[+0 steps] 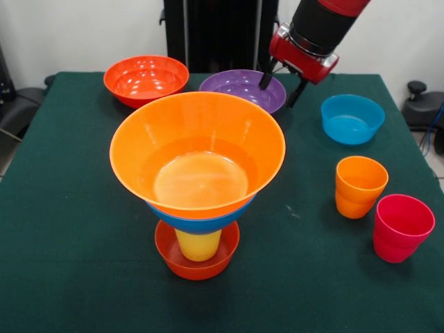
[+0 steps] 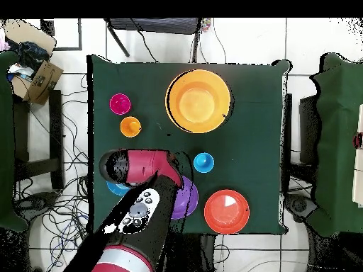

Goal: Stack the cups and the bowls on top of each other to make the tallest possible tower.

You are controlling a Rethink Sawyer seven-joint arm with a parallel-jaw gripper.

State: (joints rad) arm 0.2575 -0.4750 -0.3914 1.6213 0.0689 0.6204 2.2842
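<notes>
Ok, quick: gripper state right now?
Gripper: jaws open, holding nothing, hanging over the rim of the purple bowl.

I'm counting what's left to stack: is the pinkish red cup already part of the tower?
No: the pinkish red cup stands alone on the table, right of the tower.

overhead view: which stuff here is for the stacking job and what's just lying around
For the job: tower, red-orange bowl, purple bowl, teal-blue bowl, orange cup, pinkish red cup, blue cup, gripper.

Lying about: cardboard box, floor cables.
</notes>
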